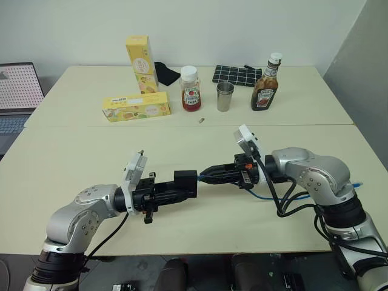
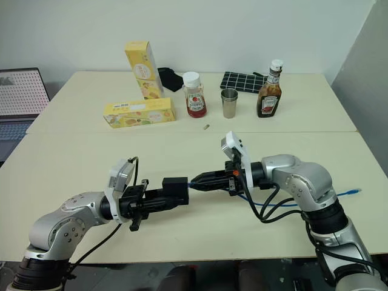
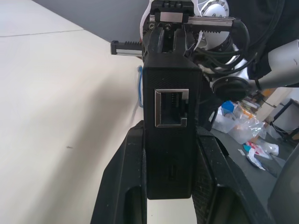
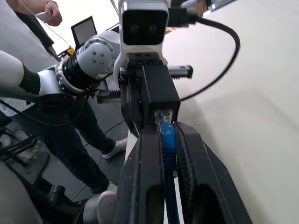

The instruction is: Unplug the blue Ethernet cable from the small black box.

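While the head cameras look down on a cream table (image 1: 73, 157), the left gripper (image 1: 182, 189) holds the small black box (image 1: 185, 183) clamped in mid-air above it, and the right gripper (image 1: 209, 174), pointing straight back at it, is closed on the blue Ethernet cable (image 1: 264, 197) just beside the box, so both lie along one level line and the plug looks set to come out toward the right arm. From the left wrist, the box sits pinched between two black fingers (image 3: 124, 186), one empty port facing the lens. From the right wrist, the fingers squeeze the blue plug where it enters the box's port.
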`<state>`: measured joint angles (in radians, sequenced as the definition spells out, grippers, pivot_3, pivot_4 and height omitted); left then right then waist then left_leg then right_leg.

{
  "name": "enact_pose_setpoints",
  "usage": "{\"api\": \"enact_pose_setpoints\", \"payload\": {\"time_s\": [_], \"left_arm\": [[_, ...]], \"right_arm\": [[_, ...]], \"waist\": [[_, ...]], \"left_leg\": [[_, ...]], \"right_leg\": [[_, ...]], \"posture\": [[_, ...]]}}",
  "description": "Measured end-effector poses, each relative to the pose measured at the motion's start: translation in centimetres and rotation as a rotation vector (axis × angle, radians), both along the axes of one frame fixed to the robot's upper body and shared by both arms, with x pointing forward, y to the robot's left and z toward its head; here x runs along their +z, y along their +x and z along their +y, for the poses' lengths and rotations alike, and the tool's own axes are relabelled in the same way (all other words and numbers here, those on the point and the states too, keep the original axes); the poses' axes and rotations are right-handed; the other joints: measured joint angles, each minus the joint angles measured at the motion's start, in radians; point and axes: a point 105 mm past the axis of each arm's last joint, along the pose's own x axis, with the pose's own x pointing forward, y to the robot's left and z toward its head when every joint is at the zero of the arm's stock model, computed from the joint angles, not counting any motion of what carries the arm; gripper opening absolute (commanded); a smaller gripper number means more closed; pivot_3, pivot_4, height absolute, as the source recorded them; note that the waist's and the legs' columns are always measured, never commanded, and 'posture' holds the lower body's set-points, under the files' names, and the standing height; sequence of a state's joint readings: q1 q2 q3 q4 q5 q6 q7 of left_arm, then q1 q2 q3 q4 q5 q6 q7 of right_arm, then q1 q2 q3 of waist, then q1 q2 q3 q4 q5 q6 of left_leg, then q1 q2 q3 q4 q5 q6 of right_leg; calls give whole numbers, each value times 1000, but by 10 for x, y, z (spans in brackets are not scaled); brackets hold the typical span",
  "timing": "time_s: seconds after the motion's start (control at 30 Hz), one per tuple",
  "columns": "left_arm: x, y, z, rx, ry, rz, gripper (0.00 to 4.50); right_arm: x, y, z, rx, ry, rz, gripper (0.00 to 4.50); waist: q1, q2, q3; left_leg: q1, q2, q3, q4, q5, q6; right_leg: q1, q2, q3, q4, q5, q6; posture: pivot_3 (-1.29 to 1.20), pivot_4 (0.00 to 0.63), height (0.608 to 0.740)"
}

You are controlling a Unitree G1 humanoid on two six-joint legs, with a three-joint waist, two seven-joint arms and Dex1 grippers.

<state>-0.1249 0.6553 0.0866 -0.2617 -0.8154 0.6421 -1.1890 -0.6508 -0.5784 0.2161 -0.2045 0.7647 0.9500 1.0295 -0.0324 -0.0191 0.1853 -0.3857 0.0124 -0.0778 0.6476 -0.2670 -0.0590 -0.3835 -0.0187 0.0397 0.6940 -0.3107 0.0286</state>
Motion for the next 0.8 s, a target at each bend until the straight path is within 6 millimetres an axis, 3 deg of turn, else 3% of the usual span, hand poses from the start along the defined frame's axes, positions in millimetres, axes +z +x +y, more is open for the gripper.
{"api": "enact_pose_setpoints", "payload": {"time_s": [0.2,0.4,0.47,0.6,0.67,0.8], "left_arm": [[-6,2,12,96,9,15,809],[-5,7,26,216,18,21,809],[-4,9,30,256,25,17,809],[-5,12,33,302,38,17,809],[-6,16,36,334,49,13,809],[-8,23,41,400,91,-16,809]], "right_arm": [[-3,14,-16,-79,-17,6,12],[-23,82,-38,-464,-28,-113,12],[-34,108,-51,-631,-86,-183,12],[-52,140,-75,-876,-223,-311,12],[-60,148,-87,-948,-279,-345,712],[-62,150,-91,-964,-281,-362,1525]], "waist": [[-1,0,0],[-2,0,0],[-2,0,0],[-2,0,0],[-1,0,0],[-2,0,0]], "left_leg": [[0,0,0,-1,0,0],[0,0,1,-1,0,0],[-1,0,2,-1,0,0],[-5,0,2,0,0,0],[-5,0,2,0,0,0],[-6,0,2,-1,0,0]], "right_leg": [[0,0,0,-1,0,0],[-1,0,1,0,0,0],[-2,0,1,1,0,0],[-5,0,2,1,0,0],[-5,0,1,0,0,0],[-6,0,1,1,0,0]], "posture": [[0,150,740],[0,150,740],[0,150,740],[0,150,740],[0,150,740],[0,150,740]]}}
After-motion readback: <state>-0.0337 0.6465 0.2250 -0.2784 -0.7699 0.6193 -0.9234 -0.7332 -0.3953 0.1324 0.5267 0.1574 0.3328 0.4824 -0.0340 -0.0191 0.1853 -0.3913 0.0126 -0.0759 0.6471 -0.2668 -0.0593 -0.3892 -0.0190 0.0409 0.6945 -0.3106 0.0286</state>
